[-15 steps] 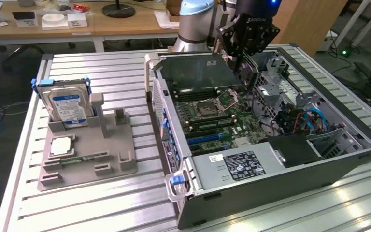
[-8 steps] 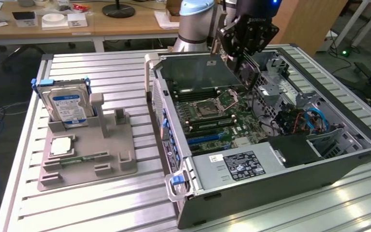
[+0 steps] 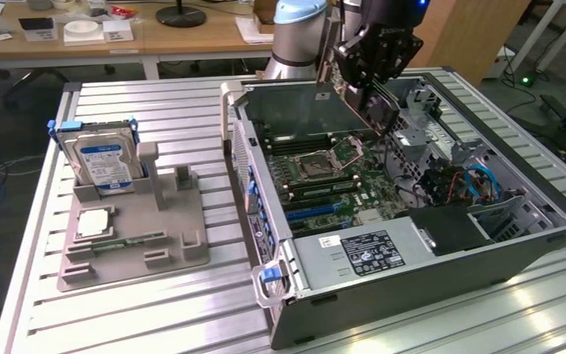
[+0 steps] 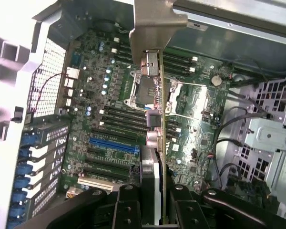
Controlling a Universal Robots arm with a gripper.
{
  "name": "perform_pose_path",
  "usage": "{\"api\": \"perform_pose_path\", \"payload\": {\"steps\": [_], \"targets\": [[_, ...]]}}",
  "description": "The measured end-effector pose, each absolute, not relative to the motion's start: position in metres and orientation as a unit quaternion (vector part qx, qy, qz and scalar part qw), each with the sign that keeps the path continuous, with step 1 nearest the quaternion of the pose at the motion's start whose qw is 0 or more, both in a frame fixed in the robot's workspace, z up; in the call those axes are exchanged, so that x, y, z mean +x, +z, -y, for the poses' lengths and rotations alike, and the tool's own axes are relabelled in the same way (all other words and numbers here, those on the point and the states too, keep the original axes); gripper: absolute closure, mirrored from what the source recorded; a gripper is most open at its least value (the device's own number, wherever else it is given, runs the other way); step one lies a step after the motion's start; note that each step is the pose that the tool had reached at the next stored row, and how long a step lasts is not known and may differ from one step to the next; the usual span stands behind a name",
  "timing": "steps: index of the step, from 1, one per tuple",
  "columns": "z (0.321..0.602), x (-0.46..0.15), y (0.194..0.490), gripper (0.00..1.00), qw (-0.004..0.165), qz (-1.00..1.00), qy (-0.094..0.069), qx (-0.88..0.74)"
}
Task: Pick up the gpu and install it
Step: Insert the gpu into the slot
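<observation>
Gpu in the grip over the open case, not yet seated.
Your gripper [image 3: 362,77] has its jaws closed narrow on the gpu [image 3: 371,110], holding it edge-down above the motherboard [image 4: 105,86] inside the computer case [image 3: 519,247]. Judge the pick-up done and the install left to do: the card hangs clear of the board, with the blue expansion slot [image 4: 114,144] beside it and nothing engaged.

Clearance: I see open room above the motherboard [image 3: 332,177], where the gripper [image 4: 155,200] holds the gpu [image 4: 153,28] edge-down. Blocking: case [image 3: 411,295] walls all round, cables [image 3: 465,184] toward the exterior view's right, power supply [image 3: 367,251] nearest that camera.
</observation>
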State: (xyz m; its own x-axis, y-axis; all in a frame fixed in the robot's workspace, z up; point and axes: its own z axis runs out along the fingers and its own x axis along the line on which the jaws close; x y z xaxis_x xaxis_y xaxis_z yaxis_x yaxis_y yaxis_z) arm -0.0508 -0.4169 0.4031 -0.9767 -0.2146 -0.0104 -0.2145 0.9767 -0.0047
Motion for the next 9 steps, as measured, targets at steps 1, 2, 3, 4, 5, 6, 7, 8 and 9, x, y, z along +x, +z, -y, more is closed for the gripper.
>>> {"api": "perform_pose_path", "payload": {"steps": [1,2,3,4,5,6,7,8,9], "targets": [[0.4170,-0.0508,0.4032,0.72,0.005,-0.993,-0.002,-0.114],[0.4171,-0.0508,0.4032,0.72,0.005,-0.993,-0.002,-0.120],[0.4172,-0.0508,0.4031,0.72,0.005,-0.992,-0.002,-0.125],[0.4172,-0.0508,0.4032,0.72,0.005,-0.991,-0.002,-0.131],[0.4173,-0.0508,0.4032,0.72,0.005,-0.991,-0.002,-0.137],[0.4174,-0.0508,0.4031,0.72,0.005,-0.990,-0.002,-0.143],[0.4175,-0.0508,0.4031,0.72,0.006,-0.989,-0.002,-0.149],[0.4176,-0.0508,0.4031,0.72,0.006,-0.988,-0.002,-0.154],[0.4177,-0.0508,0.4031,0.72,0.005,-0.987,-0.001,-0.159]]}}
